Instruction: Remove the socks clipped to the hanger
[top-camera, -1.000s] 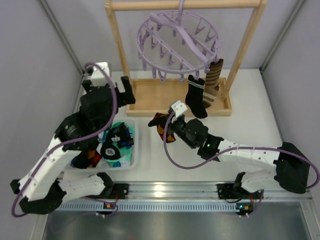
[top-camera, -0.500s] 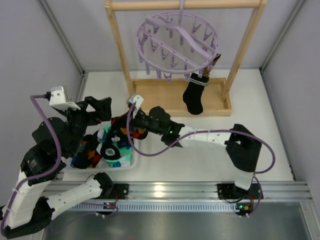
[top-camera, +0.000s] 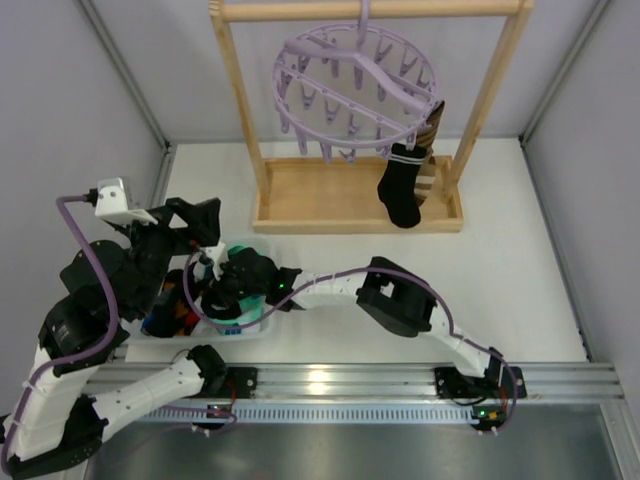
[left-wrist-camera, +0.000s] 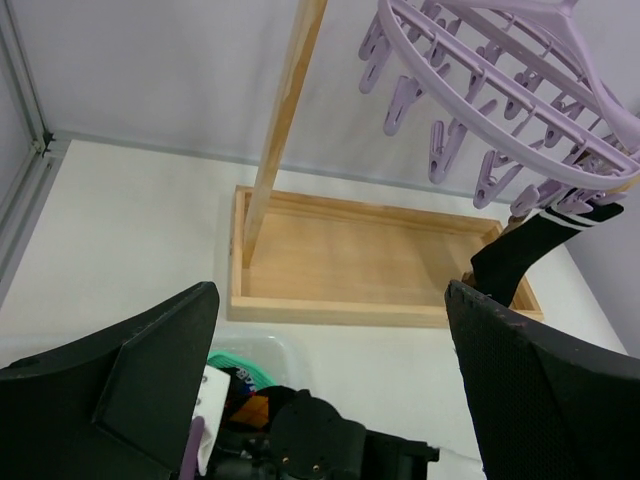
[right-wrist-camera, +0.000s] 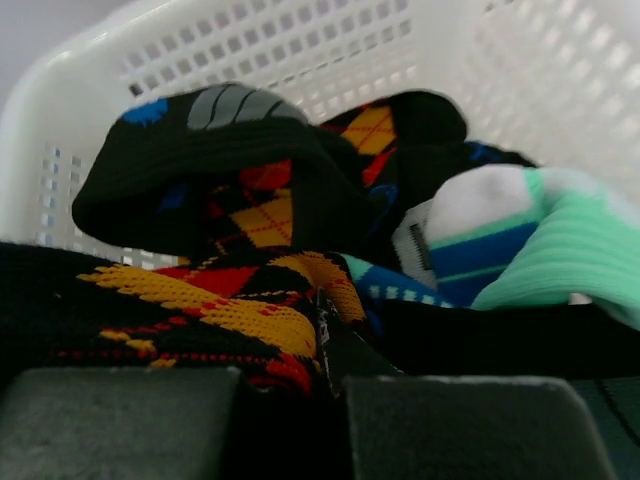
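- The left gripper (left-wrist-camera: 330, 298) is wide open and holds nothing.
- The right gripper (right-wrist-camera: 292, 385) is down in the basket (right-wrist-camera: 300, 60), its jaws pinching the diamond sock (right-wrist-camera: 190, 300).
- The black sock (top-camera: 400, 195) and the striped sock (top-camera: 430, 150) hang clipped on the hanger (top-camera: 355, 85).

The right end effector (right-wrist-camera: 292, 392) has carried the diamond sock (right-wrist-camera: 205, 300) across into the white basket (right-wrist-camera: 330, 50).

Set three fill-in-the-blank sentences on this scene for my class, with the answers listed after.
The round lilac plastic hanger has ___ socks clipped to it. The right hand grips a black sock with red and yellow diamonds inside the white perforated plastic ___. The jaws of the left hand stand ___.
Missing words: two, basket, open.
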